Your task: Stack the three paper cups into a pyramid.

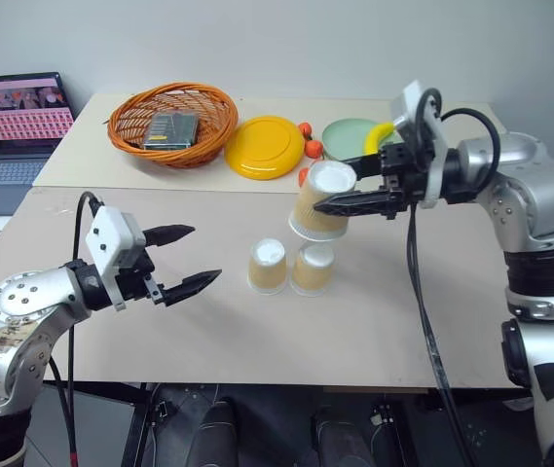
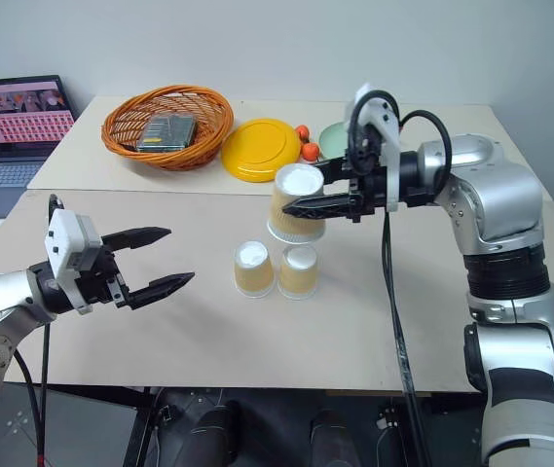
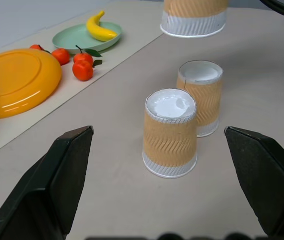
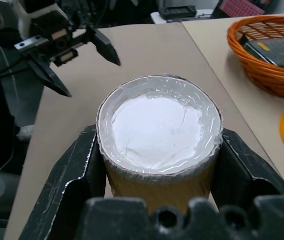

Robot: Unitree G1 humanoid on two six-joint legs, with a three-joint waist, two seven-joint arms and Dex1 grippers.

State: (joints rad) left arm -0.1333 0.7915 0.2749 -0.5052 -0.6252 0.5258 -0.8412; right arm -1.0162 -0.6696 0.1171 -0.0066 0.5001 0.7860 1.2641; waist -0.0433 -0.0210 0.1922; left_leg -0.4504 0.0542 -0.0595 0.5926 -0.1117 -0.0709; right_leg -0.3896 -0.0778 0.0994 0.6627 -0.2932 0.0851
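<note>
Silver arms, black cables, pointed black fingers.

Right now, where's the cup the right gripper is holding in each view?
Left eye: held cup above the two standing cups.
Right eye: centre, above the pair.
Left wrist: its rim at the top edge.
Right wrist: centre, between the fingers.
Shared landmark: yellow plate.

Ribbed kraft paper cups, glossy plastic yellow plate, woven wicker basket
</note>
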